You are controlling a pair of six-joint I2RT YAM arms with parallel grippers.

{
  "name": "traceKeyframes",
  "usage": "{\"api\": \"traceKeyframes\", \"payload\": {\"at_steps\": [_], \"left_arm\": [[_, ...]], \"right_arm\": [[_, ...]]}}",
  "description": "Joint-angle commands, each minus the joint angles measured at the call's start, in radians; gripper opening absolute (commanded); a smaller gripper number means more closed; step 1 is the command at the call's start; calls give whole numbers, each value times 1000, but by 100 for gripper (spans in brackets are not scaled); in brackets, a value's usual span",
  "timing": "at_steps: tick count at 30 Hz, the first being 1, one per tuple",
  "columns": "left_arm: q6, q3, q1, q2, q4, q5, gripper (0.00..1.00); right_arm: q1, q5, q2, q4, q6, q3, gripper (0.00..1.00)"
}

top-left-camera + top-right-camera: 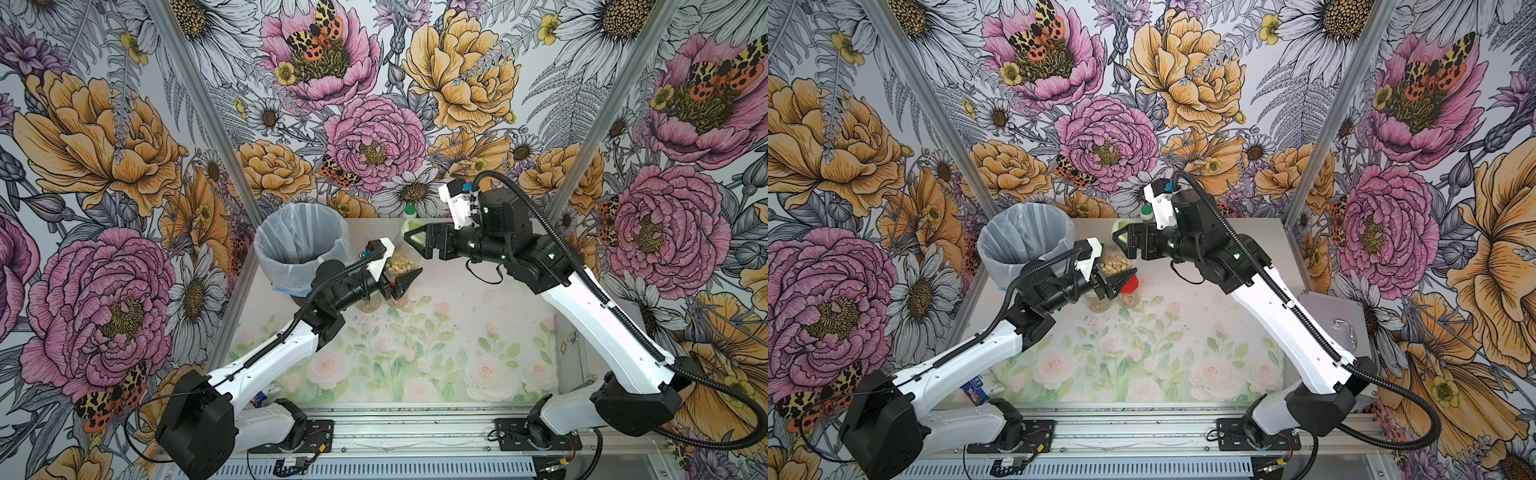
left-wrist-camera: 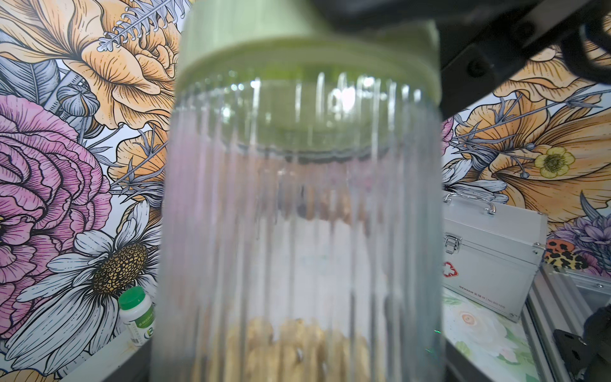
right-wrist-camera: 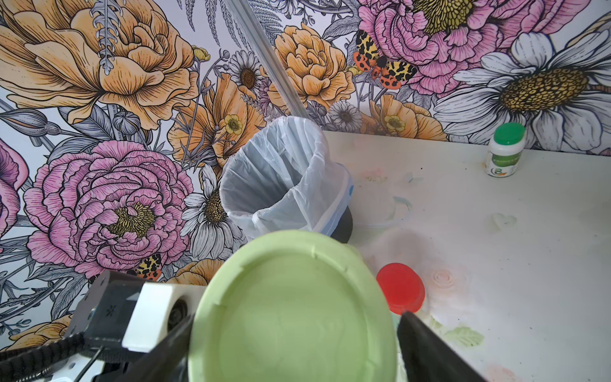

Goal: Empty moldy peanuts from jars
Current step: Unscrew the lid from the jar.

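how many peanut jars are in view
3. One jar held up beside the bin; a red-lidded jar and a third jar standing on the table under the left arm, partly hidden.

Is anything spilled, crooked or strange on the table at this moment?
Nothing stands out. The held jar is roughly upright in the left gripper, lid on, peanuts inside; none lie on the table, only tiny dark specks.

Bin (image 1: 277, 245) back-left on table (image 1: 465, 303), two jars (image 1: 1129, 300) beside it.
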Motion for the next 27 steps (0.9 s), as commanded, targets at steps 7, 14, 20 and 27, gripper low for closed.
{"api": "traceKeyframes", "payload": {"at_steps": [7, 14, 20, 27], "left_arm": [[15, 27, 8, -47, 94, 16, 20], [10, 26, 8, -47, 97, 15, 19], [11, 27, 11, -48, 99, 16, 20], [8, 30, 14, -44, 102, 20, 19]], "right_arm": [[3, 30, -51, 0, -17, -27, 92], [4, 36, -65, 0, -15, -36, 92], [4, 47, -84, 0, -14, -58, 92], [4, 57, -108, -1, -11, -87, 92]]}}
